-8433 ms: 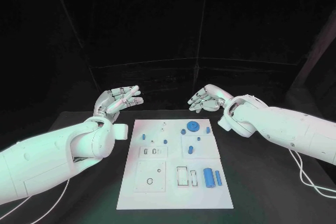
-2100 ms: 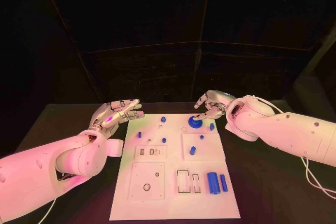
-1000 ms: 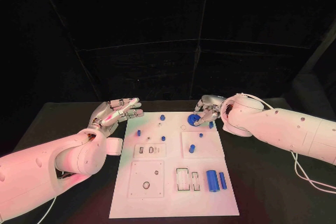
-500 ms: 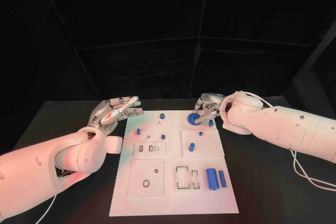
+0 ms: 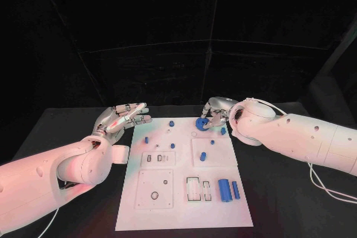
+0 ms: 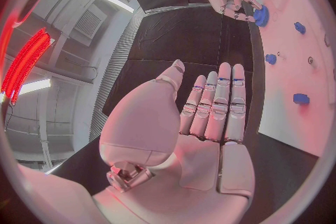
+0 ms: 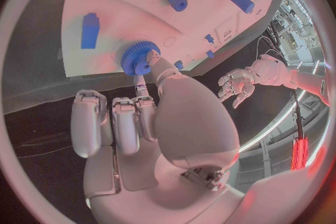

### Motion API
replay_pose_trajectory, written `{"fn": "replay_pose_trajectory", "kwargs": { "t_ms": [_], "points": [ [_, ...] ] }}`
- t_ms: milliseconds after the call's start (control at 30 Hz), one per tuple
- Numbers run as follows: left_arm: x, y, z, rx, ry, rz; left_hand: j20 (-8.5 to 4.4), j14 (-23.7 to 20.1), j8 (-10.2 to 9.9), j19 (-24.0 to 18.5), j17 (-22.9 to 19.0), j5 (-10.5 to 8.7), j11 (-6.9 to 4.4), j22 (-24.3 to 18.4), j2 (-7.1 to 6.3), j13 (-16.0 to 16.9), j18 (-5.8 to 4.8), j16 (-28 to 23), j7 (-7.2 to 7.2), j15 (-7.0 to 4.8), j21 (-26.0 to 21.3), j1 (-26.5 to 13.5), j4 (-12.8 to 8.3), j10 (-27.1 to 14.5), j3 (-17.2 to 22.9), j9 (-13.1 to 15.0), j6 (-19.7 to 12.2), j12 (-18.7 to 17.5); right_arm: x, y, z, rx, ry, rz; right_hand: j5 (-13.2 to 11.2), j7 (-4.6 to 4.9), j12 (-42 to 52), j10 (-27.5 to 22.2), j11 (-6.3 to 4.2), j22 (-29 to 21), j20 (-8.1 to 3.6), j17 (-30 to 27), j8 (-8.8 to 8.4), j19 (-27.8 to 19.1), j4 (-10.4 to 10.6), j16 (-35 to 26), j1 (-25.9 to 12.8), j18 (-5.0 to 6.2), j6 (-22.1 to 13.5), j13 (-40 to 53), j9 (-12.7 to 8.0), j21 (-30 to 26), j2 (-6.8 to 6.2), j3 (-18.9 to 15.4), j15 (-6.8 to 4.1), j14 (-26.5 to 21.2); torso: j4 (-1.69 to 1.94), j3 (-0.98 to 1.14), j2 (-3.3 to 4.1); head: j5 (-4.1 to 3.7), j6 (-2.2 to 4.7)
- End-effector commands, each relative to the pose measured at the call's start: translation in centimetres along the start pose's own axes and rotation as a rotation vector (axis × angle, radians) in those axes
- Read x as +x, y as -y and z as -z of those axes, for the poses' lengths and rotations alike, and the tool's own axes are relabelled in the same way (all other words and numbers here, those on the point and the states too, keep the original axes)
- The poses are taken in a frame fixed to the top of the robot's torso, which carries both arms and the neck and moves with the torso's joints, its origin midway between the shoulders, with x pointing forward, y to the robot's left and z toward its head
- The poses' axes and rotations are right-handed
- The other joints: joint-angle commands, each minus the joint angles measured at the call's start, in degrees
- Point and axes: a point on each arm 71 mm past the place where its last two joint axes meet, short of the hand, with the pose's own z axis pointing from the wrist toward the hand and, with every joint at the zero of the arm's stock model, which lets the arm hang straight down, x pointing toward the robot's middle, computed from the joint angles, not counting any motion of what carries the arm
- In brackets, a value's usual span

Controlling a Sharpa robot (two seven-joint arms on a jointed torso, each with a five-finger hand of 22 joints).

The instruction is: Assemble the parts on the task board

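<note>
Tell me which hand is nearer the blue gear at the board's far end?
Right. The right hand has its fingertips on the blue gear at the far end of the task board. The left hand hovers open off the board's left edge, well apart from it.

No readable text, label, number or sign appears on anything here.

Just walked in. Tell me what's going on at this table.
The robot is assembling small blue parts on the white task board. Its right hand is at the board's far end, fingers on the blue gear. The left hand hovers beside the board's left edge, fingers straight, holding nothing. Other blue parts lie on the board.
</note>
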Motion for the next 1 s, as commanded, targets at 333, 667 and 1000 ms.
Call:
{"fn": "replay_pose_trajectory", "kwargs": {
  "t_ms": [333, 667, 1000],
  "points": [
    [0.1, 0.1, 0.0, 0.006, -0.019, 0.005, -0.01, 0.1, -0.3, 0.5, 0.0, -0.20, 0.02, -0.1, 0.56, -0.1, 0.80, -0.3, 0.04, 0.15, -0.3, 0.0, -0.4, 0.2, 0.0, -0.1, 0.4, -0.2, -0.5, -5.4, 1.5, -0.136, 0.120, 0.011, 1.3, -1.45, 0.2, 1.3, -0.43, 1.5, -0.56, 13.9, -0.39, 1.5, 0.3, 0.2, -2.1, -0.40, 2.6, 7.5, -0.5, 0.2, 0.33, 2.1, -0.31, 5.7, 0.12, -0.06, -0.04, 0.44, 0.06],
    [0.2, 0.1, 0.0, 0.005, -0.022, 0.007, -0.02, 0.1, -0.3, 0.5, 0.0, -0.20, 0.02, -0.1, 0.57, -0.1, 0.80, -0.3, 0.05, 0.15, -0.3, 0.0, -0.4, 0.2, 0.0, -0.1, 0.4, -0.2, 0.7, -9.3, 0.2, -0.183, 0.109, 0.042, 1.2, -1.38, 0.0, 1.1, -0.36, 1.4, -0.53, 13.8, -0.82, 1.5, 0.5, 0.2, -2.9, -0.38, 2.5, 7.3, -0.6, 0.2, 0.06, 2.5, -0.27, 5.7, 0.18, -0.06, 0.03, 1.25, -0.12],
    [0.3, 0.1, 0.0, 0.004, -0.025, 0.008, -0.02, 0.1, -0.4, 0.5, 0.1, -0.20, 0.03, -0.1, 0.60, -0.1, 0.79, -0.4, 0.05, 0.15, -0.3, 0.0, -0.5, 0.2, 0.0, -0.1, 0.4, -0.3, 2.8, -11.4, -1.5, -0.185, 0.052, 0.089, 0.5, -1.16, -0.3, 0.9, -0.18, 1.2, -0.42, 13.7, -1.61, 1.5, 0.7, 0.2, -3.9, -0.36, 2.2, 7.0, -0.8, 0.1, -0.30, 3.1, -0.13, 5.7, 0.17, -0.04, 0.05, 1.77, -0.25]
  ]
}}
